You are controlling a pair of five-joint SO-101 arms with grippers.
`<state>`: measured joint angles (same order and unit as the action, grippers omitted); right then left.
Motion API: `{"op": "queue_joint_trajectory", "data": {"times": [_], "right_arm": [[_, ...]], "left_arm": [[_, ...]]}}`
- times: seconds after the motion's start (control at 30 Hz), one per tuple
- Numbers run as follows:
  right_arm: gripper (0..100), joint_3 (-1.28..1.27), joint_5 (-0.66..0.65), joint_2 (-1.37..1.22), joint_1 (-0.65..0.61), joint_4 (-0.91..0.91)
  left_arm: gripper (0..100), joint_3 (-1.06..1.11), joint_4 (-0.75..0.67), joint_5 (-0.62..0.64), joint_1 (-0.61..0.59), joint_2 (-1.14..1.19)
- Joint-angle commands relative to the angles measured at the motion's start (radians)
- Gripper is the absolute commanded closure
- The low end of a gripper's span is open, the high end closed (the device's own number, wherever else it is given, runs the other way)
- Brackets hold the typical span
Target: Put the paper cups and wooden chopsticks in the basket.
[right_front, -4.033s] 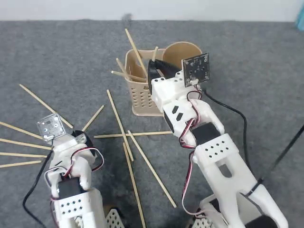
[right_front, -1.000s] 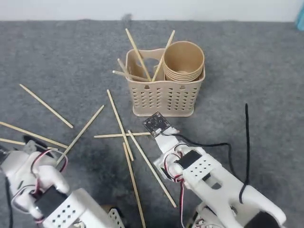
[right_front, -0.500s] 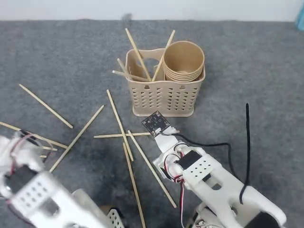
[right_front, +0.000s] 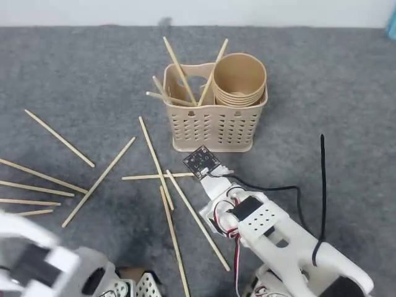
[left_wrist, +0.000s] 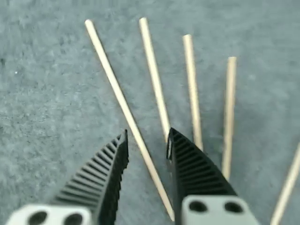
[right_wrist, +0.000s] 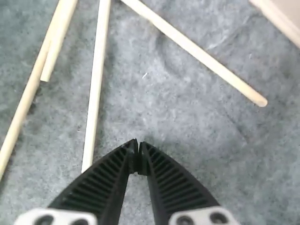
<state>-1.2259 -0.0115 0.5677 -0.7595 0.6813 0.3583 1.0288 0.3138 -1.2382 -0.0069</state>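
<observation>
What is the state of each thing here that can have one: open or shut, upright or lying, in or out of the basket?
basket: upright on the carpet, partly filled.
paper cups: stacked, upright, inside the basket.
chopsticks in the basket: standing tilted.
loose chopsticks: lying flat on the carpet, outside the basket.
left gripper: open over a loose chopstick, gripping nothing.
right gripper: shut, empty.
</observation>
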Motion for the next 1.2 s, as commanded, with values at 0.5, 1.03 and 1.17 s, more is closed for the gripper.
{"op": "queue_joint_trajectory", "data": {"times": [0.5,1.03,1.17], "right_arm": [[98.3,0.005,-0.025,0.008,0.007,-0.010],[98.3,0.005,-0.025,0.008,0.007,-0.012],[98.3,0.005,-0.025,0.008,0.007,-0.013]], "left_arm": [[87,-1.000,0.338,0.011,-0.135,0.775],[87,-1.563,0.488,0.038,-0.149,1.203],[87,-1.687,0.572,0.037,-0.155,1.258]]}}
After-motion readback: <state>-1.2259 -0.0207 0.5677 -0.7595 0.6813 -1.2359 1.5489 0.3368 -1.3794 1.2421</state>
